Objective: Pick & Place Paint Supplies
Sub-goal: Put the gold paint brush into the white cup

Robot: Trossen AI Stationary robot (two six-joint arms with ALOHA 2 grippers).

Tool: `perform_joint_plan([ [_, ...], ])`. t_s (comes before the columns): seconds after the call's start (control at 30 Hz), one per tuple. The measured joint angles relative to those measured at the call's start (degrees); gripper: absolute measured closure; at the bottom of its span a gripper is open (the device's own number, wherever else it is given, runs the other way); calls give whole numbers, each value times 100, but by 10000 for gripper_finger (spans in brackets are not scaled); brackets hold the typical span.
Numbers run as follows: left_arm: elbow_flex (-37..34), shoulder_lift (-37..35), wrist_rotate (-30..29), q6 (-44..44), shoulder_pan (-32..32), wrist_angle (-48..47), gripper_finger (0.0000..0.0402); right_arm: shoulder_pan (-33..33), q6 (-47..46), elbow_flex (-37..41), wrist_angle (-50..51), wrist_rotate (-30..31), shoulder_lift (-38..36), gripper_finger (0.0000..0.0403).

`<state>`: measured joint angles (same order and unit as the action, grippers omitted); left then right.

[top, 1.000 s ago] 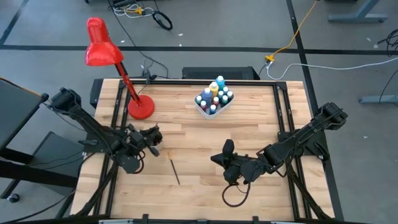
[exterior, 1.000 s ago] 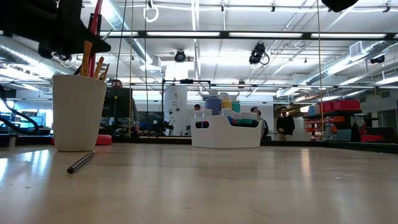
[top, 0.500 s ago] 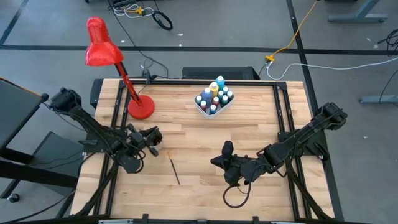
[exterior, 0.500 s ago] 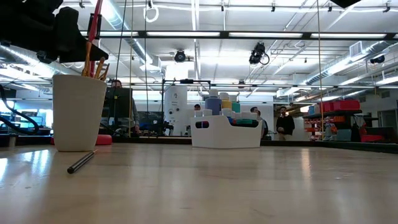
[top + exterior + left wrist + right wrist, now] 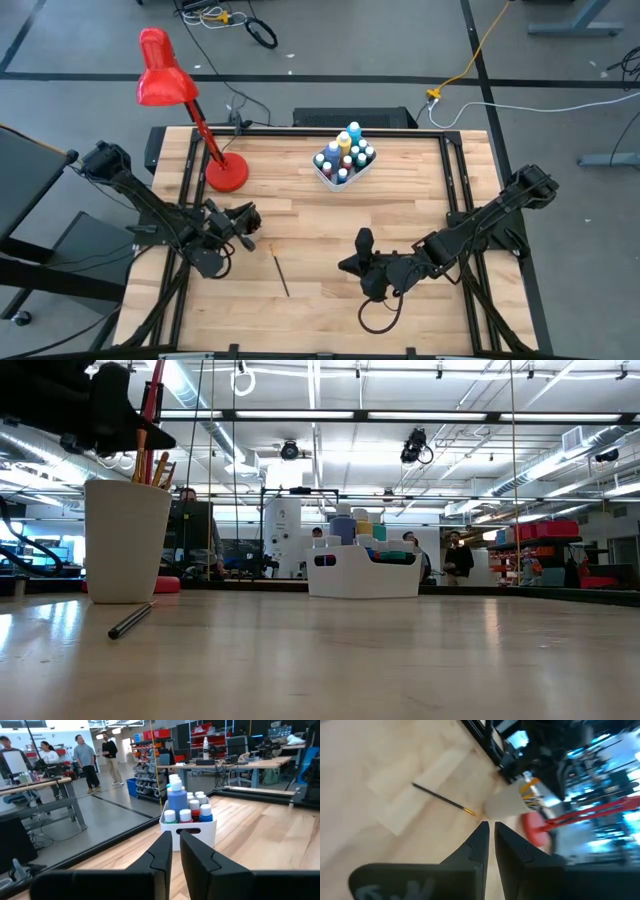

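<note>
The left pincer (image 5: pixel 243 222) hangs just above the beige cup (image 5: pixel 127 540), its fingers (image 5: pixel 162 855) drawn almost together on nothing, while one stray paintbrush (image 5: pixel 281 274) lies flat on the bench (image 5: pixel 400 210) close beside it. The right pincer (image 5: pixel 358 250), likewise nearly closed and empty, sits a little beyond that brush, well short of the white tray (image 5: pixel 345 163) of paint bottles (image 5: pixel 182 802). To lift so thin a handle cleanly, I judge the chosen pincer should open, come straight down across the handle's middle and close squarely before rising.
</note>
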<state>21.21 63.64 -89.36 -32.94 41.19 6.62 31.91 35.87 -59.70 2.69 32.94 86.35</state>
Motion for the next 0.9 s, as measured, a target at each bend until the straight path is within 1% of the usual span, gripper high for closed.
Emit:
perform_joint_plan([
  [0.13,0,0,20,1535,2,1360,357,-132,-823,0,-48,-359,46,369],
  [0.33,0,-4,-66,4207,12,3973,357,-391,-2048,-2,-319,-410,271,369],
  [0.43,0,-7,-71,5190,95,4835,357,-544,-2371,-4,-461,-509,414,369],
  [0.5,2,-4,-70,5450,162,4939,357,-658,-2514,-4,-622,-674,533,369],
  [0.6,2,-4,-68,5453,280,4989,357,-837,-2705,-4,-1021,-884,735,369],
  [0.67,2,-6,-68,5413,349,4984,357,-963,-3011,-4,-1353,-968,878,368],
  [0.73,2,-4,-67,5363,393,4958,357,-1095,-3096,-4,-1692,-1285,1046,365],
  [0.83,2,-4,-66,5323,411,4960,357,-1274,-2957,-4,-2179,-1831,1347,349],
  [0.9,2,-7,-68,5322,411,4973,357,-1376,-2943,-4,-2563,-2018,1572,331],
])
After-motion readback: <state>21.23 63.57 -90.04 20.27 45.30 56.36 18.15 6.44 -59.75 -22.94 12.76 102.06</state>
